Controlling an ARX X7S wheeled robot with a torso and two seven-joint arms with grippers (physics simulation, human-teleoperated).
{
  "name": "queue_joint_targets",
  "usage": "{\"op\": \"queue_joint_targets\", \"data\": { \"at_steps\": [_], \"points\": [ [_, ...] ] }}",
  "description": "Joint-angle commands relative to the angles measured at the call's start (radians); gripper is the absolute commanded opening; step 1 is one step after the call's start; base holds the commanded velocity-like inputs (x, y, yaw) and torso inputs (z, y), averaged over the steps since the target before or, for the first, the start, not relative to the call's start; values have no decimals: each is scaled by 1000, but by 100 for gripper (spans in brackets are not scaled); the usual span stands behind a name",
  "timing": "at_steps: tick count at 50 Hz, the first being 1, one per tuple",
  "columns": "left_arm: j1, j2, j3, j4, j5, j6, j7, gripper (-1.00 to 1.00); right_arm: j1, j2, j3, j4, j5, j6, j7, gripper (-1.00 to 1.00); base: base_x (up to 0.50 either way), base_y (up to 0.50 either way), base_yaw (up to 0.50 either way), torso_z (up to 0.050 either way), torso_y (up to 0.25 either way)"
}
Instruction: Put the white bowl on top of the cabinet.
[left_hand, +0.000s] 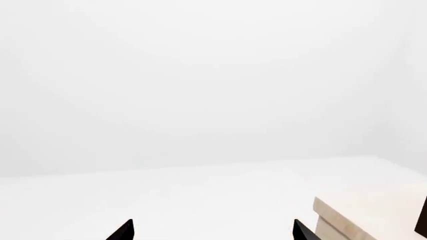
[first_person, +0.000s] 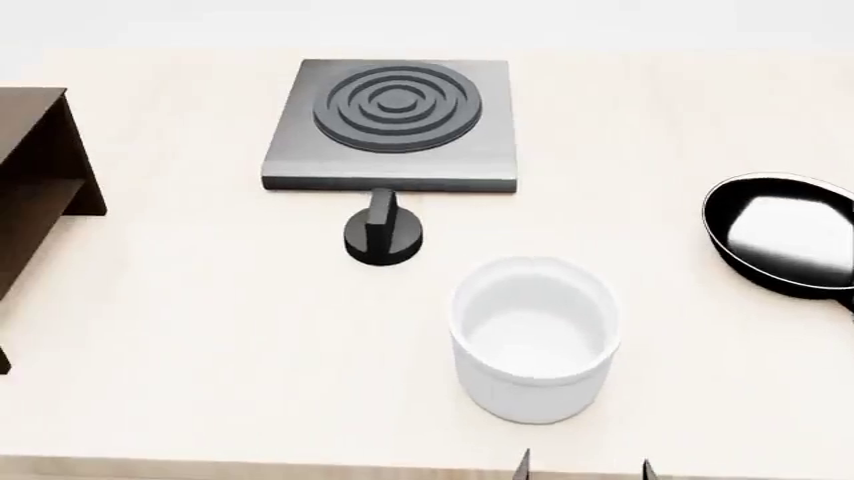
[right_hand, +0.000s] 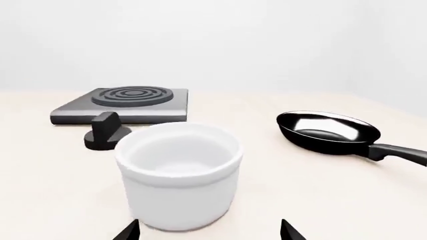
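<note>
The white bowl stands upright and empty on the pale table, near the front edge; it fills the near middle of the right wrist view. My right gripper sits just in front of the bowl, open, its two dark fingertips spread wide with nothing between them. The dark wood-grain cabinet lies at the far left of the head view, its recessed shelf showing. My left gripper is open and faces a blank white wall; it does not show in the head view.
A grey square stove plate with ring burner sits at the back, with a black knob in front of it. A black frying pan lies at the right edge. A pale table corner shows beside the left gripper.
</note>
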Motion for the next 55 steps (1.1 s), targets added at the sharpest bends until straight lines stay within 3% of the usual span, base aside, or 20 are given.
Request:
{"op": "queue_joint_targets", "data": {
  "at_steps": [1,4,5,6,16,40,55],
  "points": [
    [4,-7,6,-7,-10,10,-8,100,-22,13,-20,-127,-16,53,28,100,8,500,0,0,0],
    [6,-8,6,-8,-14,13,-10,100,-26,18,-23,-159,-17,65,31,100,7,500,0,0,0],
    [4,-7,7,-8,-19,12,-10,100,-39,31,-27,-309,-12,141,43,100,0,0,0,0,0],
    [4,-9,8,-9,-20,12,-11,100,-39,32,-28,-325,-11,144,44,100,0,0,0,0,0],
    [6,-13,14,-10,-24,17,-18,100,-38,44,-40,-343,-8,148,55,100,0,54,0,0,0],
    [11,-25,25,-16,-34,27,-30,100,-42,67,-56,-407,-4,161,83,100,99,497,0,0,0],
    [12,-32,33,-20,-41,31,-36,100,-31,83,-73,-469,-23,223,111,100,37,17,0,0,0]
  ]
}}
